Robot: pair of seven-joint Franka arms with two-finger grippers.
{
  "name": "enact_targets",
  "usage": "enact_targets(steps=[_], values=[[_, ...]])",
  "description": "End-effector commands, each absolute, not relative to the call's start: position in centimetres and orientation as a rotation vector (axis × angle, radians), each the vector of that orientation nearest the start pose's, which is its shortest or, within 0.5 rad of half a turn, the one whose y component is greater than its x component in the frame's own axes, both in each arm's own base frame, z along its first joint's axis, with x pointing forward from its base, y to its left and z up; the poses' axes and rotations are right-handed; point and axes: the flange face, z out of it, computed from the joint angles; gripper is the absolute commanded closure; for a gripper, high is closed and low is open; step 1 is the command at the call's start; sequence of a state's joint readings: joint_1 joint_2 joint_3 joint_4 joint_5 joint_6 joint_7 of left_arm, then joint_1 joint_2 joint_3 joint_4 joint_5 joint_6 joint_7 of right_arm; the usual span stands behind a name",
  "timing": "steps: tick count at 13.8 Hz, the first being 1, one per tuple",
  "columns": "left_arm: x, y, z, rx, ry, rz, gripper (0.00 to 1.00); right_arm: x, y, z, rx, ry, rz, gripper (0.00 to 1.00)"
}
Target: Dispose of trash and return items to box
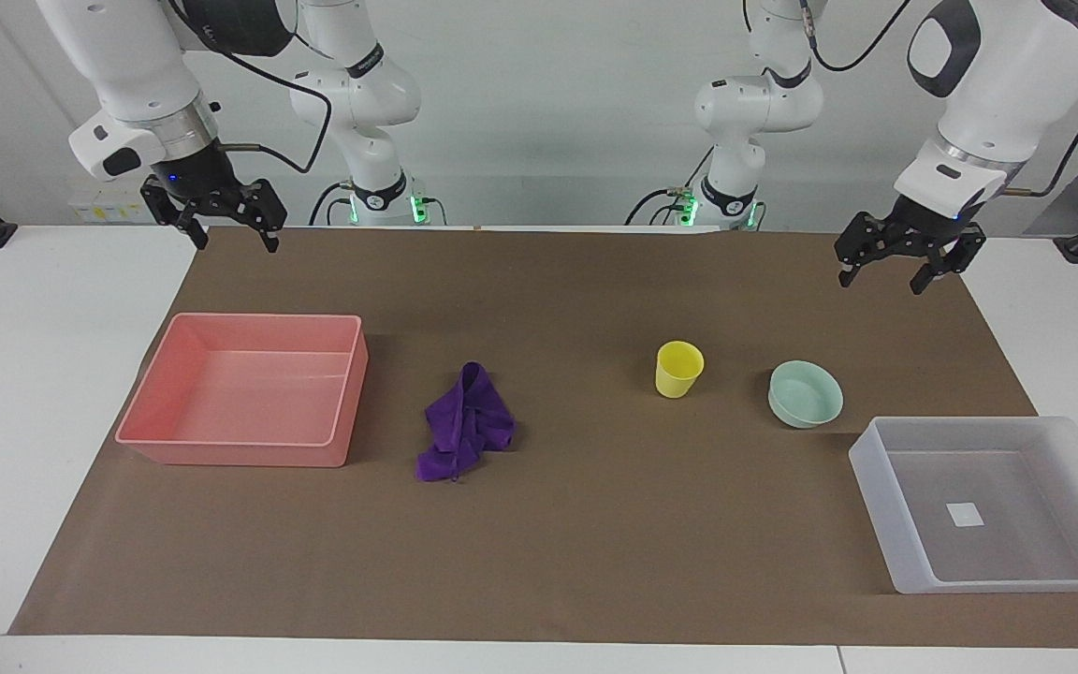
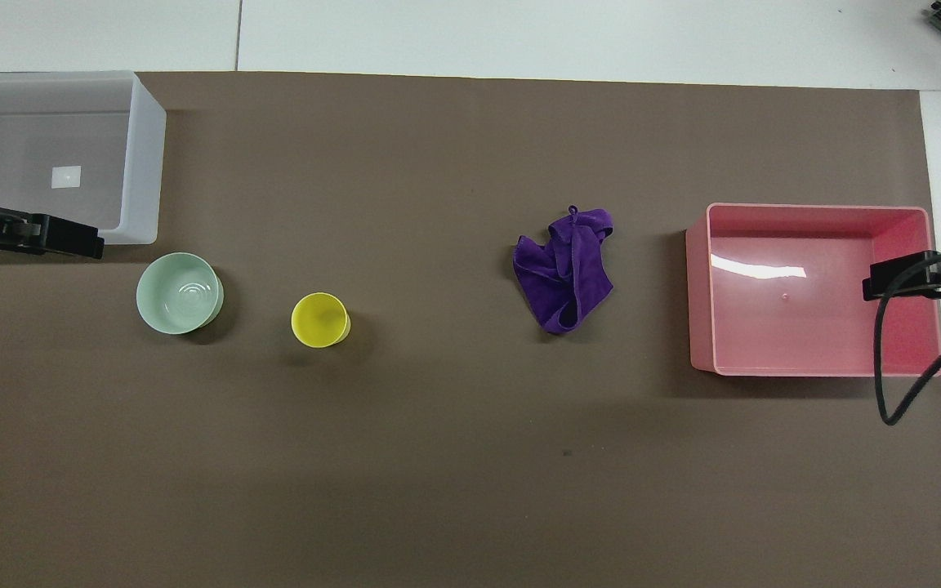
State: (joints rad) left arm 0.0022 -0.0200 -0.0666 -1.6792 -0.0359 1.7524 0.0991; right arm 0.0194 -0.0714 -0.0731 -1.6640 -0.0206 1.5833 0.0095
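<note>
The purple rag (image 1: pixel 466 423) lies crumpled on the brown mat, between the pink tray and the yellow cup (image 1: pixel 678 369). The mint-green bowl (image 1: pixel 806 394) stands beside the cup, toward the left arm's end. The translucent box (image 1: pixel 879 496) is empty, at the left arm's end, farther from the robots than the bowl. My left gripper (image 1: pixel 880 281) hangs open and empty over the mat near the bowl and box. My right gripper (image 1: pixel 236 245) hangs open and empty over the pink tray at the right arm's end. The overhead view shows the rag (image 2: pixel 564 269), cup (image 2: pixel 320 320), bowl (image 2: pixel 180 292) and box (image 2: pixel 142 163).
An empty pink tray (image 1: pixel 249 454) stands at the right arm's end of the mat; it also shows in the overhead view (image 2: pixel 813 211). The right arm's black cable (image 2: pixel 887 376) hangs over the tray's corner in the overhead view. White table borders the mat.
</note>
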Motion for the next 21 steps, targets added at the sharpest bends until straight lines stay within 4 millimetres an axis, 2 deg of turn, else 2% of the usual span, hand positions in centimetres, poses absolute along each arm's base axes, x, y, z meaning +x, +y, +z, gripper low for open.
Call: enact_targets(steps=[1,3,6,8,10,11,12,15,16,17,19,20,21], values=[[58.0,-3.3,56.8,-3.146,0.223,-0.185,0.0,52.6,-3.4,62.0,-3.134,0.137,0.027,0.0],[60.0,-3.2,53.6,-3.15,0.218,-0.19,0.0,52.6,-3.4,61.9,-3.134,0.137,0.029,0.0],[62.0,-1.4,49.5,-3.155,0.181,-0.184,0.0,52.6,-3.3,61.9,-3.135,0.132,0.02,0.0],[62.0,-0.2,45.4,-3.152,0.148,-0.228,0.0,52.9,-2.5,61.9,-3.137,0.11,-0.009,0.0],[60.9,0.0,41.6,-3.147,0.14,-0.254,0.0,53.4,-1.7,60.5,-3.138,0.081,-0.052,0.0],[60.5,0.2,40.2,-3.148,0.137,-0.245,0.0,53.6,0.1,58.9,-3.136,0.036,-0.079,0.0],[60.2,0.5,39.1,-3.149,0.131,-0.238,0.0,53.7,0.9,57.6,-3.134,0.049,-0.093,0.0],[59.4,0.9,36.2,-3.154,0.115,-0.199,0.0,54.9,4.0,55.8,-3.128,0.056,-0.14,0.0],[59.1,1.4,35.4,-3.155,0.105,-0.18,0.1,55.4,5.2,54.6,-3.126,0.061,-0.152,0.0],[58.7,1.7,34.3,-3.157,0.107,-0.164,0.13,56.0,6.7,53.2,-3.122,0.058,-0.171,0.0],[58.4,1.8,32.4,-3.157,0.104,-0.176,0.13,57.4,10.5,50.5,-3.11,0.091,-0.207,0.0],[58.2,1.9,31.9,-3.158,0.099,-0.176,0.14,58.1,11.5,49.2,-3.104,0.123,-0.223,0.0],[58.1,2.0,31.8,-3.164,0.086,-0.17,0.34,58.7,12.4,47.7,-3.101,0.122,-0.23,0.0]])
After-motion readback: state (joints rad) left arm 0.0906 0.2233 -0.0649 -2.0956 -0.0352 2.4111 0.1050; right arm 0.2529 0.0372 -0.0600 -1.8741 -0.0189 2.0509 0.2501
